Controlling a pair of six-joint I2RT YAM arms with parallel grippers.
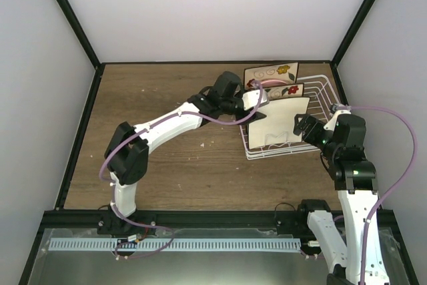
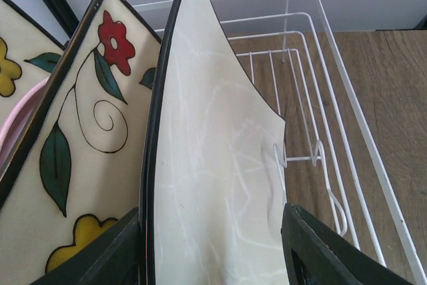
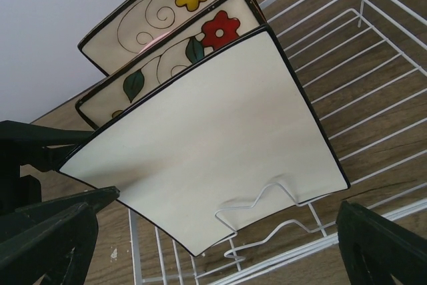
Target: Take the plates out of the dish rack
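The white wire dish rack [image 1: 320, 88] stands at the back right. In it stand a yellow-flower square plate [image 1: 270, 71], a pink round plate [image 1: 270, 83] and a red-flower square plate [image 1: 288, 89]. In front of them a plain cream plate [image 1: 280, 125] leans far more than the others. My left gripper [image 1: 255, 108] is closing on its left edge. In the left wrist view the plain plate [image 2: 213, 151] fills the gap between my fingers [image 2: 107, 255]. My right gripper [image 1: 303, 127] is open and empty just right of the plate, facing it [image 3: 213, 145].
The rack's wavy divider [image 3: 293, 195] crosses the plain plate's lower edge. The rack [image 2: 347, 85] sits close to the back wall and the black corner post [image 1: 353, 18]. The brown wooden table [image 1: 167, 158] stretches left of the rack.
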